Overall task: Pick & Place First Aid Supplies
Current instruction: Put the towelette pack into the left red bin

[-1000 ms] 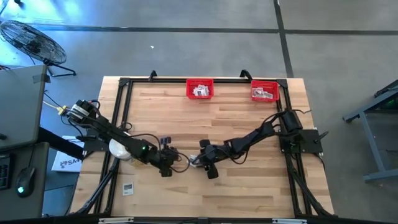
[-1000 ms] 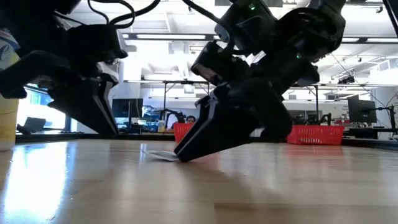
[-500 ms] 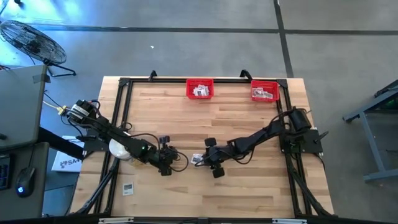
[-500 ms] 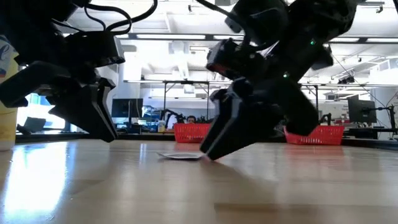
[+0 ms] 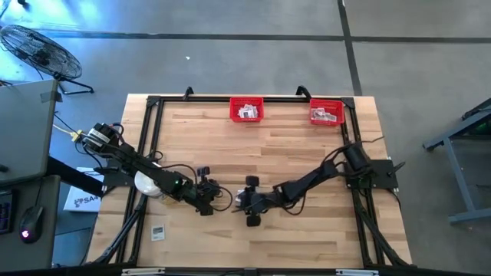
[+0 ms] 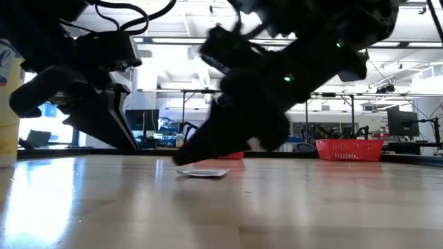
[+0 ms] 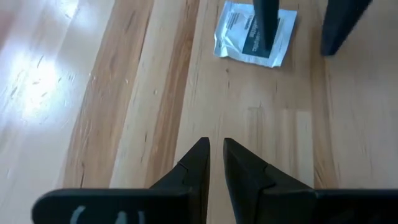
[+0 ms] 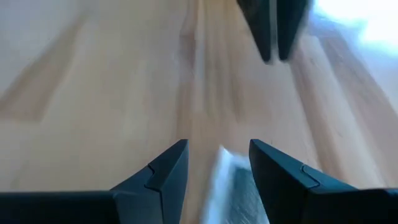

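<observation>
2 red bins [image 5: 246,110], fan [image 5: 40,52], laptop [image 5: 23,134]

A grey concrete floor [image 5: 230,61] surrounds the wooden counter [image 5: 299,149], crossed by dark seam lines. A round wire fan [image 5: 38,52] stands on the floor off the counter's far left corner (tilted on its stand). Beyond the counter, the low view shows ceiling strip lights [image 6: 173,40] and distant desks with monitors [image 6: 400,123].

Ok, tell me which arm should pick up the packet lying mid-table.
Right. The right gripper is open, one finger over the packet, the other off to its side. The left gripper sits farther back, nearly shut and empty.
</observation>
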`<act>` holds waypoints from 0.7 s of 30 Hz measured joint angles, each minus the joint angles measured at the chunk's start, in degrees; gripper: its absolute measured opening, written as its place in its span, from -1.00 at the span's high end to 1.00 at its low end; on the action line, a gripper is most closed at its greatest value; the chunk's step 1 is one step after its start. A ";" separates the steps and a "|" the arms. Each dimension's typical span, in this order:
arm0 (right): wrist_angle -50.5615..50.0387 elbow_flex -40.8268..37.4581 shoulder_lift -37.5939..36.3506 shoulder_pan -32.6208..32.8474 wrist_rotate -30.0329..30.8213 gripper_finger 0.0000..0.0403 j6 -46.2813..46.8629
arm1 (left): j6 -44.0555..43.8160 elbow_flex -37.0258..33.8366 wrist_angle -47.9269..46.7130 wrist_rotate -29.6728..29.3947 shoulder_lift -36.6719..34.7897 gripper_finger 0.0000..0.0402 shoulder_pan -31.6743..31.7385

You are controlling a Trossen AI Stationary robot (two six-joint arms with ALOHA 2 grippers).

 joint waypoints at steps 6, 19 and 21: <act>-9.35 7.39 1.97 1.56 8.84 0.18 5.63 | -0.22 0.00 -0.25 1.30 0.01 0.78 0.00; -8.23 4.95 1.97 2.26 12.09 0.18 13.55 | -0.16 0.00 0.87 -0.12 0.01 0.78 0.00; -6.86 4.95 2.66 2.28 12.24 0.18 13.25 | -0.01 0.00 1.37 -0.19 0.01 0.78 0.00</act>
